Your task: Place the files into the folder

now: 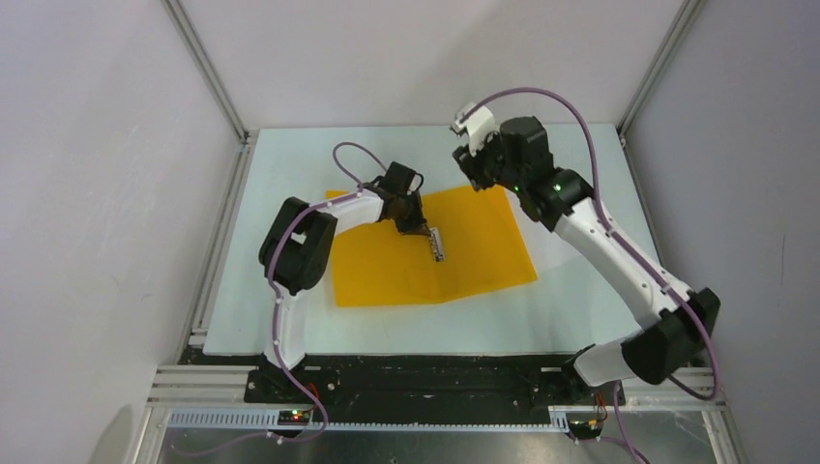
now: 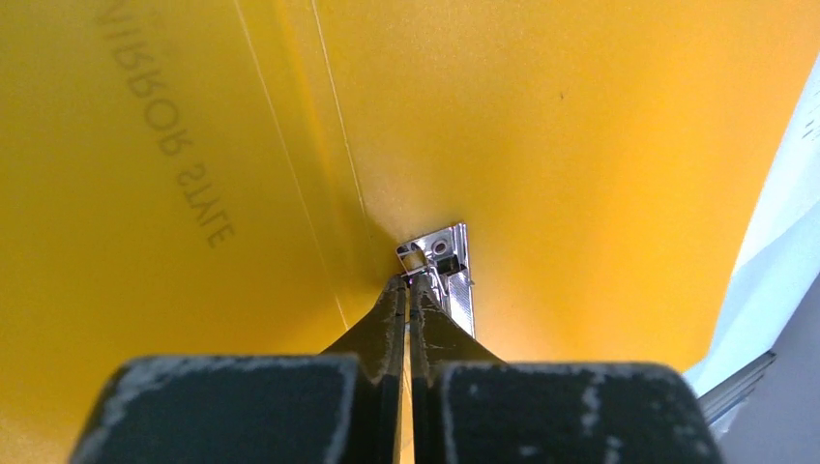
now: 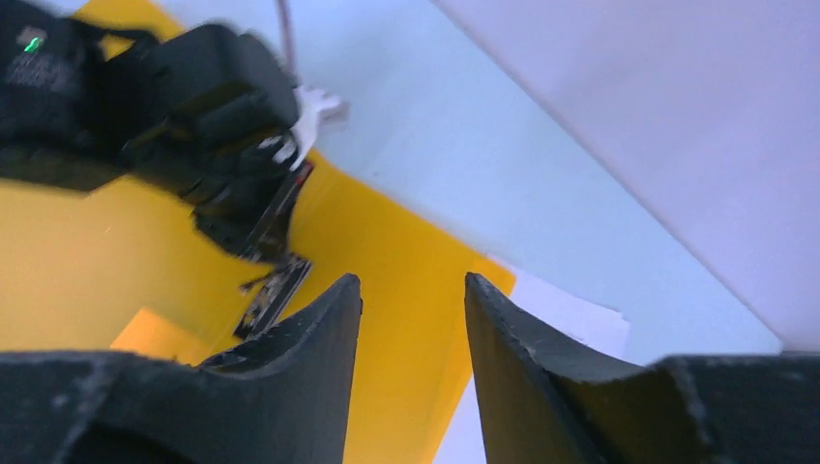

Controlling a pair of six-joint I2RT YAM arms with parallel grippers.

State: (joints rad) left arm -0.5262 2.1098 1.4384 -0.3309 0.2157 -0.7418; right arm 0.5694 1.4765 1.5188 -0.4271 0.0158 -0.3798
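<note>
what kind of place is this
Probably a lab robot cell: bare white walls framed by metal rails, a left arm and right arm bolted at the table edge, a folder open on it.

L arm (image 1: 295,246) bent at elbow, reaching fwd-right, wrist pitched down; L gripper (image 2: 408,287) jaws pressed together. R arm (image 1: 619,256) extended far fwd-left; R gripper (image 3: 411,290) angled down, jaws apart.

A robotics lab test cell was indicated: a pale counter (image 1: 483,319) was enclosed by plain white panels (image 1: 97,193) on aluminium framing (image 1: 207,72), and two cabled robot arms (image 1: 300,246) were bolted to a black baseplate (image 1: 435,377).
</note>
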